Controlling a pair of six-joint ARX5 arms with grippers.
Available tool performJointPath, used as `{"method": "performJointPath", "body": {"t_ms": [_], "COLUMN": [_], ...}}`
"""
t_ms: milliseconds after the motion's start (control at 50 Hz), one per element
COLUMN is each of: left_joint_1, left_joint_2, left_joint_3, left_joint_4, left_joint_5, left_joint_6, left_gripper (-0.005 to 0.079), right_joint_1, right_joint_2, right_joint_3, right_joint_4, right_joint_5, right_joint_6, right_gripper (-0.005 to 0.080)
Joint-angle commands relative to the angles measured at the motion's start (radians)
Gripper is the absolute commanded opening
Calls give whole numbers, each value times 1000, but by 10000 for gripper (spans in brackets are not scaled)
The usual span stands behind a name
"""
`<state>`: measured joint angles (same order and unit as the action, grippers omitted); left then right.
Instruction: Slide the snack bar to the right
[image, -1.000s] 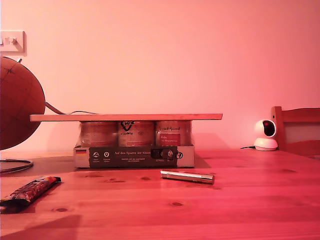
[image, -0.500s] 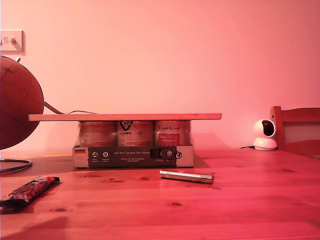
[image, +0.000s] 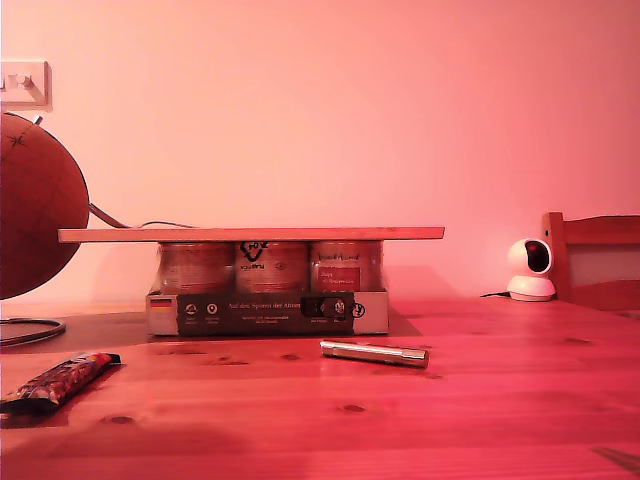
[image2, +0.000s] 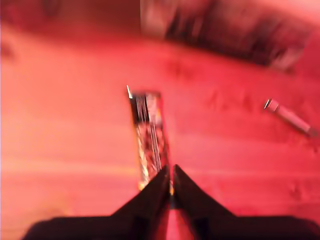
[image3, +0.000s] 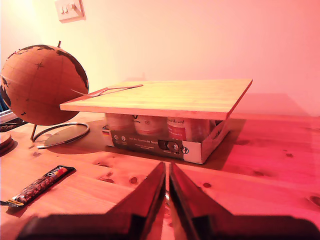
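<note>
Snack bar (image2: 149, 137) — flat on counter (image2: 65, 140), just ahead of first tool (image2: 170, 176), tips nearly closed, grasping nothing. Best: press lightly, push sideways evenly.

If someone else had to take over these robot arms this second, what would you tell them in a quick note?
My first gripper: jaws nearly closed, holding nothing, poised over the near end of the snack bar; whether it touches is too blurred to tell.
My second gripper: jaws nearly closed, empty, clear of everything above the table.
The snack bar lies at the exterior view's left, in front of the globe; the metal cylinder lies near the centre.
Done: approach only. Left: the whole slide.
</note>
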<state>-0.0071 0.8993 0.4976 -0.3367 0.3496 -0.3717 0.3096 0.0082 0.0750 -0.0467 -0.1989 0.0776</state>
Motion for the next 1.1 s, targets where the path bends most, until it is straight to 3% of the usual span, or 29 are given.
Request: {"method": "performJointPath", "body": {"t_ms": [0,40,100,280,640,1080], "left_joint_1": [-5,-6,-12,-63,-166,-241], "left_joint_2": [61,108,171,335,627,833], "left_joint_3": [26,41,66,151,331,440], "left_joint_4": [27,40,48,54,-32,-69], "left_joint_5": [17,29,43,29,-177,-257], "left_joint_6": [-14,-14,-14,-14,39,43], "left_gripper": [286,418,509,511,512,511], "right_joint_1": [4,4,4,4,4,5], "right_joint_2": [-5,-5,-5,-5,-5,-5], "right_joint_3": [12,12,12,12,12,12], "right_joint_4": [5,5,5,5,5,8], "right_joint_5": [3,3,3,3,3,2], "right_joint_6": [0,0,0,0,0,1], "right_gripper": [-12,-12,-12,-12,-12,-12]}}
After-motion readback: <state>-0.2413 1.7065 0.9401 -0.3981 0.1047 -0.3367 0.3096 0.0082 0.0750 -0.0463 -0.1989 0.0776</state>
